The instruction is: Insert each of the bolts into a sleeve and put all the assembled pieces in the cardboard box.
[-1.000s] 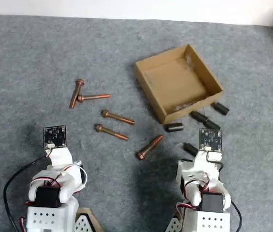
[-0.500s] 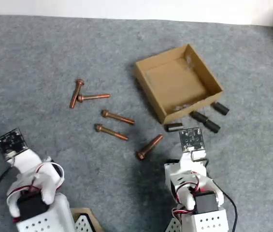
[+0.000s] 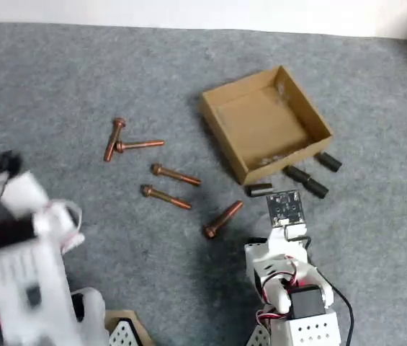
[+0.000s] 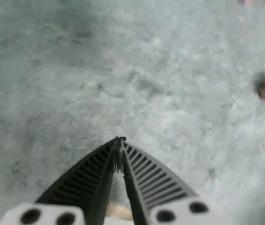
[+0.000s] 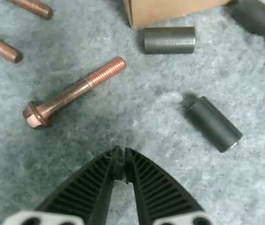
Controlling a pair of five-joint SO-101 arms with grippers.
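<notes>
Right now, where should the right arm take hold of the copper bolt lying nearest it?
Probably mid-shank on the bolt, from straight above, jaws across its length: it lies flat on the carpet, its shank free of neighbours.

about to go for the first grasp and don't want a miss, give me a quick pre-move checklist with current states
1. Open right gripper: not ok, shut, empty.
2. Open left gripper: not ok, shut, empty.
3. Nearest bolt free: ok, lies alone on the carpet.
4. Nearest sleeve free: ok, apart from that bolt.
5. Ready cardboard box: ok, open, no pieces inside.
</notes>
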